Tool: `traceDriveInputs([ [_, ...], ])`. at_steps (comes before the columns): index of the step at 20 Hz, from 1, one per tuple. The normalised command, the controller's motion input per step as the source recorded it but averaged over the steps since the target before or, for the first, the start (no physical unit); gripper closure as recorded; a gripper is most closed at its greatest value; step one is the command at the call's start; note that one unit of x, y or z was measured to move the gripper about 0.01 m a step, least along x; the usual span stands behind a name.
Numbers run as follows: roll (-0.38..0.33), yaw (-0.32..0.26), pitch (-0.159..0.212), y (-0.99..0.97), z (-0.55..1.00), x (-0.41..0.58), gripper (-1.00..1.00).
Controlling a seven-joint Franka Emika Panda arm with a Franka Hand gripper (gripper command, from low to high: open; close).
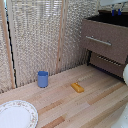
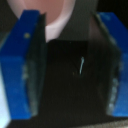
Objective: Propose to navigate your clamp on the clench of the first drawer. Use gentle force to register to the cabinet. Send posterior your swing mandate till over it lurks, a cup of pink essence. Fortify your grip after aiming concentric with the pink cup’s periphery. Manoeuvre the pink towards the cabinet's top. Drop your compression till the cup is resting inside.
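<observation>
Pink cup (image 2: 50, 17) rim shows between the gripper (image 2: 75, 65) fingers in the wrist view, jaws just opening, one blue pad (image 2: 25, 60) beside its wall. Upper right in the exterior view, the gripper (image 1: 116, 11) sits over the open first drawer (image 1: 105, 40) of the cabinet (image 1: 107, 62) — release looks under way. Risk: the cup tips or catches the drawer edge if dropped off-centre — the blue mug (image 1: 43, 79) on the counter (image 1: 85, 107) is uninvolved.
</observation>
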Motion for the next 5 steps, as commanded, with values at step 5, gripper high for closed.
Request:
traceDriveInputs([
  [5, 0.031, 0.003, 0.019, 0.02, 0.95, 0.141, -1.0],
])
